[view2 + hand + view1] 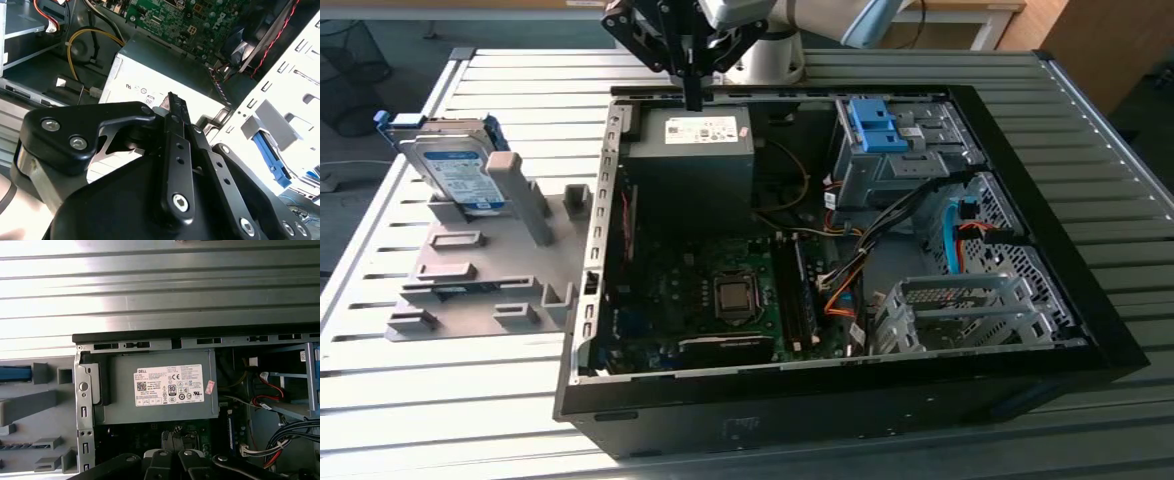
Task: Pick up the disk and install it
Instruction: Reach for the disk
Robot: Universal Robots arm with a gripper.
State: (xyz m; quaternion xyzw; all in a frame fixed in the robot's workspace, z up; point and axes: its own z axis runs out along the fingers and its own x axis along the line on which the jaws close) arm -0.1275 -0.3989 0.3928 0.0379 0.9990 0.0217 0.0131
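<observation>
One black computer case (854, 405) lies open on the slatted metal bench (440, 420). Its front wall is the nearest thing in the exterior view, at six o'clock. Just behind that wall, toward five o'clock, sits a grey perforated drive cage (961, 310). The green motherboard (720, 290) lies at the middle of the case, with a bundle of coloured cables (847, 290) between the two.

Outside the case, at nine o'clock in the exterior view, a grey plastic fixture (480, 290) lies flat on the bench, just beside the case wall. The disk (458, 172) stands upright in the far end of that fixture, at about ten o'clock. Its blue-and-white label faces the camera and its blue frame shows along the top edge.

Farther back inside the case, a dark box (694, 160) with a white sticker takes the corner at about eleven o'clock. A blue plastic clip (881, 130) on a grey metal cage sits at one o'clock.

The hand (692, 98) hangs at the far rim of the case, right above the stickered box and well apart from the disk. It is narrow. In the second wrist view the fingers (175, 120) of the hand (172, 98) lie pressed together as one dark bar, with the box (165, 62) beyond them. In the first wrist view the same box (160, 412) sits just inside the case rim (150, 345), and part of the grey fixture (30, 405) lies beside the case.

Farthest back, at twelve o'clock in the exterior view, stands the white arm base (767, 60).
</observation>
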